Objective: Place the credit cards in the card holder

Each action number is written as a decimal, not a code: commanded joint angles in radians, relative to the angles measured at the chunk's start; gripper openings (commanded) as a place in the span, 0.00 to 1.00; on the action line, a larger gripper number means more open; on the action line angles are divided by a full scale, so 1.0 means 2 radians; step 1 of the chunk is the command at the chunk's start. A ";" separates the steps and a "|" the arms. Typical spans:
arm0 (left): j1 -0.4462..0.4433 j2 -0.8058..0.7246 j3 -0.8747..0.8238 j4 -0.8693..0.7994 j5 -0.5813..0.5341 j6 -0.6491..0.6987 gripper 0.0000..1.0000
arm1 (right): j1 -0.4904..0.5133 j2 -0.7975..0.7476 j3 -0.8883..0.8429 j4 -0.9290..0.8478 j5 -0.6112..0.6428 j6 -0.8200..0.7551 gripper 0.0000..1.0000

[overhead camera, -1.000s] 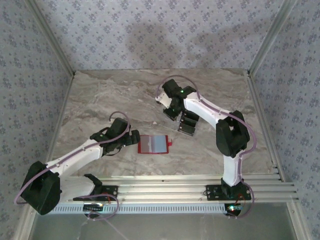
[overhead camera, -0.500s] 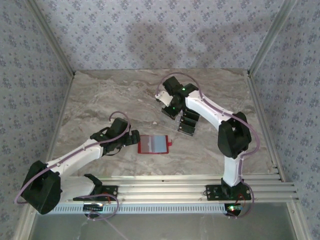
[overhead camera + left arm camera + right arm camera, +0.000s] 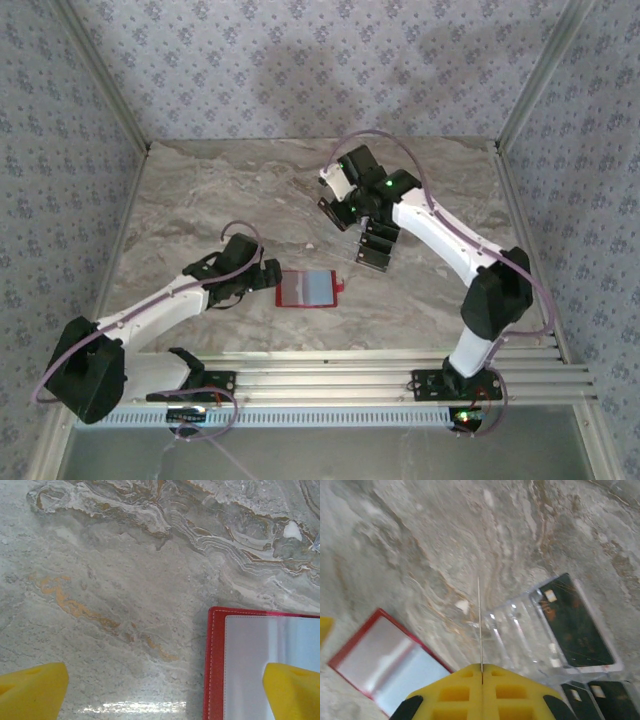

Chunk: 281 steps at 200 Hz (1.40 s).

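The card holder [image 3: 308,289] lies open and flat on the marble, red-rimmed with pale clear pockets [image 3: 260,665] [image 3: 385,660]. My left gripper [image 3: 268,279] stands open at its left edge; one yellow finger [image 3: 295,690] is over the holder, the other [image 3: 30,690] over bare marble. My right gripper [image 3: 337,212] [image 3: 482,669] is raised above the table, shut on a credit card [image 3: 480,625] seen edge-on as a thin pale line. More dark credit cards [image 3: 375,245] lie below it: one [image 3: 575,625] in a clear tray, others [image 3: 600,697] beside it.
A clear plastic slotted tray [image 3: 520,630] sits on the marble table [image 3: 200,200] between the card holder and the loose cards. Metal frame rails [image 3: 520,200] and patterned walls close in the table's sides and back.
The right arm has swung its gripper up with the card still pinched, its elbow moving right. The left arm and the card holder have stayed put.
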 commanded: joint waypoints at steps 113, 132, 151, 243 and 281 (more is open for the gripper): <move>-0.011 0.048 0.061 -0.054 -0.004 0.069 1.00 | 0.029 -0.214 -0.301 0.264 -0.064 0.323 0.00; -0.027 0.056 0.052 -0.047 -0.010 0.068 1.00 | 0.051 -0.240 -0.344 0.280 -0.042 0.339 0.00; -0.040 0.072 0.049 -0.037 -0.016 0.067 1.00 | 0.066 -0.258 -0.382 0.312 -0.031 0.369 0.00; -0.080 0.154 0.066 -0.037 -0.087 0.053 1.00 | 0.089 -0.215 -0.465 0.427 -0.031 0.419 0.00; -0.089 0.176 0.079 -0.069 -0.127 0.034 1.00 | 0.091 -0.183 -0.479 0.471 -0.040 0.431 0.00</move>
